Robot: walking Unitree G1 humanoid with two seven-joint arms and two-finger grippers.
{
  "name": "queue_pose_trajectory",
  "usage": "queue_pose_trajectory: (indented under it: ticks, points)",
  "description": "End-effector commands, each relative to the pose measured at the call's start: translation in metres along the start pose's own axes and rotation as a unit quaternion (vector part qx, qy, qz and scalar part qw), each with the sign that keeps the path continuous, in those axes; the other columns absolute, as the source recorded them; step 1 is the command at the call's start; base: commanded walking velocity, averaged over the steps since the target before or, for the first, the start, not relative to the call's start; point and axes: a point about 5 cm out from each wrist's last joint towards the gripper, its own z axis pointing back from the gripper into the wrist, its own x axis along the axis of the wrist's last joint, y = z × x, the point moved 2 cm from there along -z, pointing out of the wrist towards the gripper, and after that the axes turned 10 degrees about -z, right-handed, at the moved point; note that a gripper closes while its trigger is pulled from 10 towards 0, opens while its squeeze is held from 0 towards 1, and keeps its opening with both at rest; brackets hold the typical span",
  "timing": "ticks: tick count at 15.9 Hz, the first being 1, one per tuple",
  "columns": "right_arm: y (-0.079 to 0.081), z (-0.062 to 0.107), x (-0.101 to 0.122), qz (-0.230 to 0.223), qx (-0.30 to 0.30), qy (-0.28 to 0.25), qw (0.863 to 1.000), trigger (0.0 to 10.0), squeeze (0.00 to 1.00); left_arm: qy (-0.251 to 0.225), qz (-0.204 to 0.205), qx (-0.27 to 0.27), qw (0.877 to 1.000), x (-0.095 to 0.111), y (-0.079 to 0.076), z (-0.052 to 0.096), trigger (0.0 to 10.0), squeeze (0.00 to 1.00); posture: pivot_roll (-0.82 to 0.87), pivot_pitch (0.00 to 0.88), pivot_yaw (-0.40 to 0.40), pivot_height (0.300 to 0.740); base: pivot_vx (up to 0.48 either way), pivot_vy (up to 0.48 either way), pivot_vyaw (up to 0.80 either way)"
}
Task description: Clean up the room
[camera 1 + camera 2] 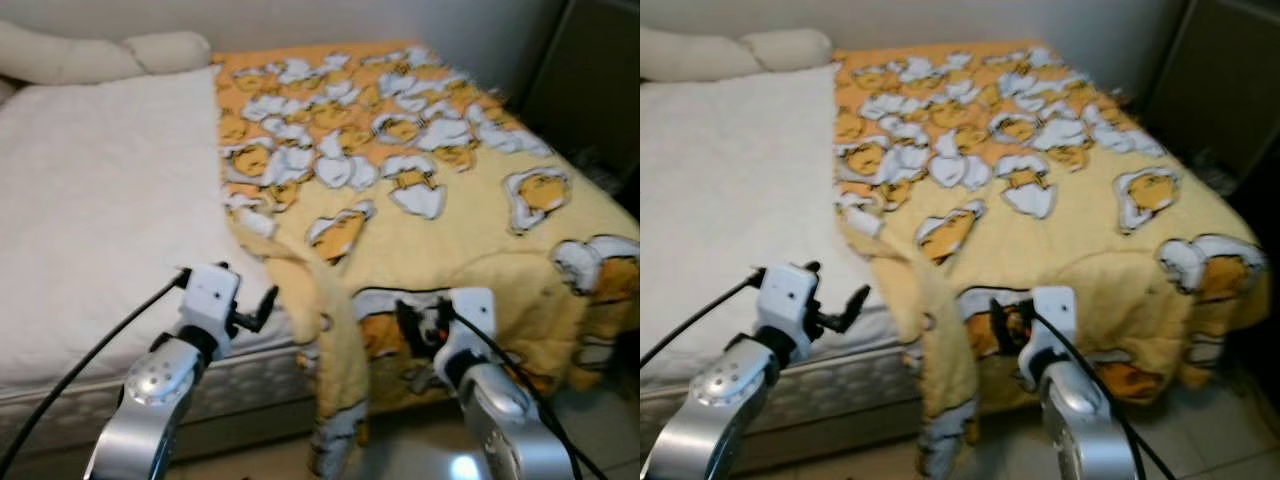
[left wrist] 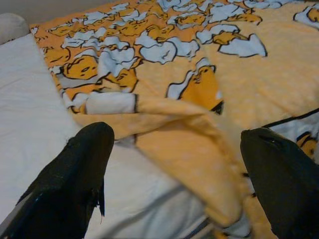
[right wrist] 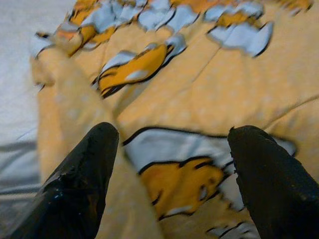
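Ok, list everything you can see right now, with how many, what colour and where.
Bed: one, white cover, bare on the robot's left half.
Blanket: one, yellow with white and orange cartoon print, over the bed's right half, folded corner hanging off the near edge.
Pillows: two, cream, at the head by the wall.
Cabinet: one, dark, right of the bed.
Floor: pale tiles, near right.
Left gripper: fingers open, at the near bed edge beside the blanket corner.
Right gripper: fingers open, close over the blanket's hanging edge.
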Motion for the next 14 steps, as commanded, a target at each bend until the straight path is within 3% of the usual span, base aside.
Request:
queue_pose_trajectory:
  ticks: [1, 6, 8, 9, 10, 11, 14]
  points:
    - [-0.008, 0.000, 0.003, 0.004, -0.012, -0.005, 1.000, 10.0, 0.00, -0.002, 0.011, -0.005, 1.000, 0.002, -0.006, -0.001, 10.0, 0.00, -0.01, 0.000, 0.027, 0.740, 0.000, 0.000, 0.00]
    - [-0.008, -0.004, 0.007, 0.007, -0.007, -0.011, 1.000, 10.0, 0.00, 0.000, 0.009, -0.016, 1.000, 0.002, -0.008, -0.004, 10.0, 0.00, -0.01, 0.000, 0.026, 0.740, 0.000, 0.000, 0.00]
    - [-0.005, -0.003, 0.007, 0.019, 0.001, -0.006, 1.000, 10.0, 0.00, 0.015, 0.026, -0.041, 0.999, -0.001, -0.014, -0.017, 10.0, 0.00, -0.01, 0.000, 0.024, 0.740, 0.000, 0.000, 0.00]
    - [-0.004, -0.001, 0.006, 0.033, 0.016, 0.003, 0.999, 10.0, 0.00, 0.015, 0.075, -0.077, 0.994, -0.001, -0.022, -0.029, 10.0, 0.00, -0.02, 0.000, 0.025, 0.740, 0.000, 0.000, 0.00]
    - [-0.003, 0.000, 0.006, 0.034, 0.028, 0.009, 0.999, 10.0, 0.00, 0.010, 0.085, -0.094, 0.992, 0.000, -0.025, -0.035, 10.0, 0.74, -0.02, 0.000, 0.028, 0.740, 0.000, 0.000, 0.00]
    - [-0.001, 0.003, 0.008, 0.040, 0.055, 0.017, 0.998, 10.0, 1.00, 0.012, 0.092, -0.131, 0.987, 0.000, -0.035, -0.046, 10.0, 1.00, -0.04, 0.000, 0.038, 0.740, 0.000, 0.000, 0.00]
    - [-0.006, 0.016, 0.023, 0.055, 0.104, 0.028, 0.993, 10.0, 1.00, 0.069, 0.091, -0.156, 0.981, -0.018, -0.048, -0.078, 10.0, 1.00, -0.10, 0.000, 0.063, 0.740, 0.000, 0.000, 0.00]
